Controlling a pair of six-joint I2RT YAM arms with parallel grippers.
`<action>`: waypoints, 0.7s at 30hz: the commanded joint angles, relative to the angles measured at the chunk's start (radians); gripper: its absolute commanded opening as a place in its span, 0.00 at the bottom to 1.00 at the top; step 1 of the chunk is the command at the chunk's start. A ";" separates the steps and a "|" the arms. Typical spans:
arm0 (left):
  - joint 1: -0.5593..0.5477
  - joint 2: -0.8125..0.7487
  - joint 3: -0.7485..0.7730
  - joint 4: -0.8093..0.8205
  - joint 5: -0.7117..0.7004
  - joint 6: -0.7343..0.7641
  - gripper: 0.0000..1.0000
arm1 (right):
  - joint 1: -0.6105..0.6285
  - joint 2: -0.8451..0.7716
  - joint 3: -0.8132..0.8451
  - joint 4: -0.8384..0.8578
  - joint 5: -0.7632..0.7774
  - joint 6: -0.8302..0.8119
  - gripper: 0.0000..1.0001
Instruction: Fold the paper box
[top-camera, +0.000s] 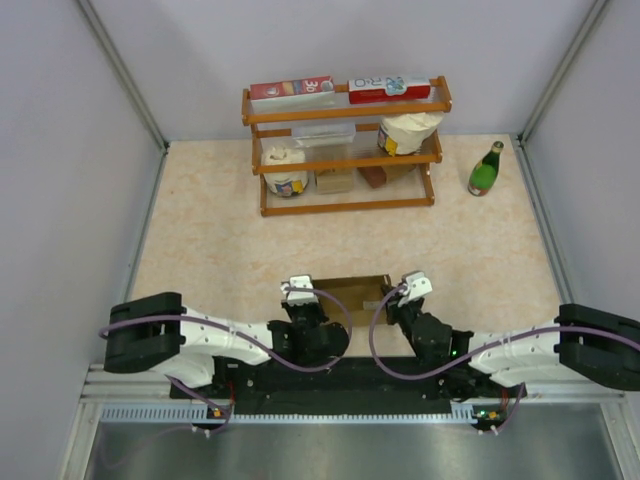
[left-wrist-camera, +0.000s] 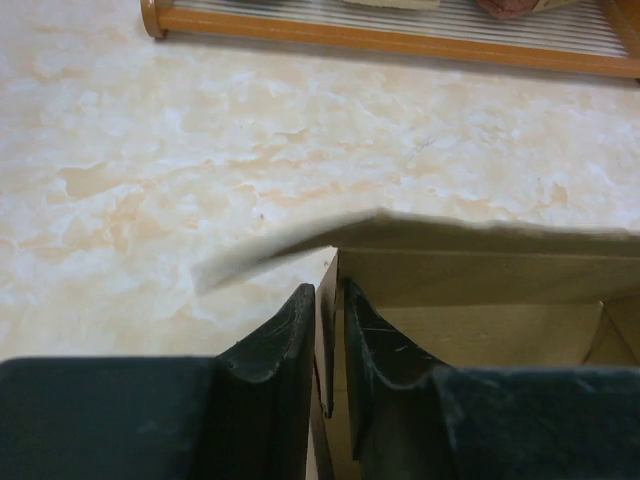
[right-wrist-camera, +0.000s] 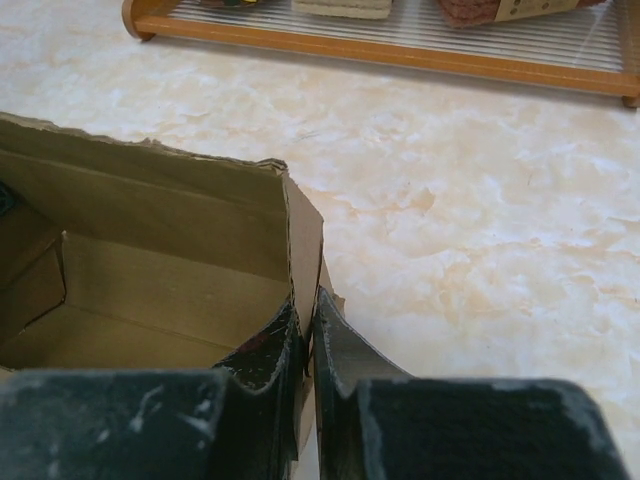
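Box (top-camera: 355, 291) sat open on the table (top-camera: 480, 250), near its front edge.
My right gripper (right-wrist-camera: 305, 312) pinched its right wall; my left gripper (left-wrist-camera: 329, 296) straddled the left wall, grip unclear.

bright, even light all round, barely a shadow; the flap of the paper box (left-wrist-camera: 470, 285) blurs up close.

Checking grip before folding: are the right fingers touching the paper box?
Touching. Right wrist view shows the right fingers clamped on the end wall of the paper box, no gap.
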 joint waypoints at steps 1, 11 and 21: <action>-0.043 -0.040 0.040 -0.194 -0.018 -0.203 0.28 | 0.038 0.030 0.001 0.007 0.057 0.033 0.04; -0.184 0.016 0.267 -1.120 -0.110 -0.992 0.75 | 0.061 0.018 0.005 -0.016 0.150 0.033 0.01; -0.362 0.164 0.406 -1.580 -0.149 -1.504 0.98 | 0.062 -0.024 -0.012 -0.033 0.192 0.041 0.00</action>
